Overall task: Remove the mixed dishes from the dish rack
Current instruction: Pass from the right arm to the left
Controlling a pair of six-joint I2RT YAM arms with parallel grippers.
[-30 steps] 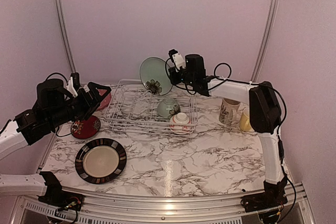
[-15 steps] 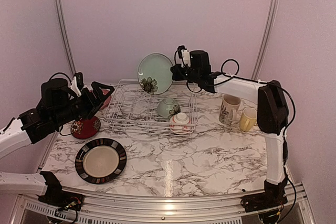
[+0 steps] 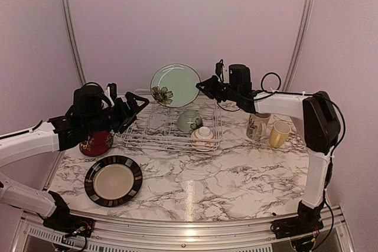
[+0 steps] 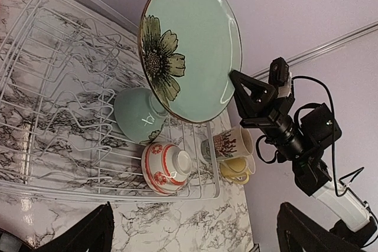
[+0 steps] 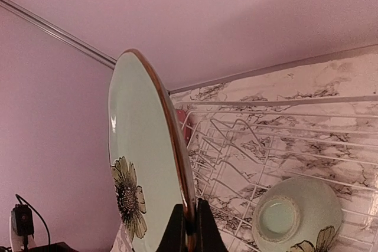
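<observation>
Green flowered plate (image 3: pixel 175 85) is up in the air, centre top of the overhead view, above the back of the white rack (image 3: pixel 147 127). The right tool (image 3: pixel 205 86) is clamped on its right rim. A green bowl (image 3: pixel 189 120) and a red-and-white bowl (image 3: pixel 202 137) sit in the rack. The left tool (image 3: pixel 134 105) hangs at the rack's left end, fingers apart.

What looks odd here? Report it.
Nothing spilled or broken. The green plate hangs tilted above the rack, pinched at its rim by the right gripper. The green bowl and red bowl sit upside down in the rack.
</observation>
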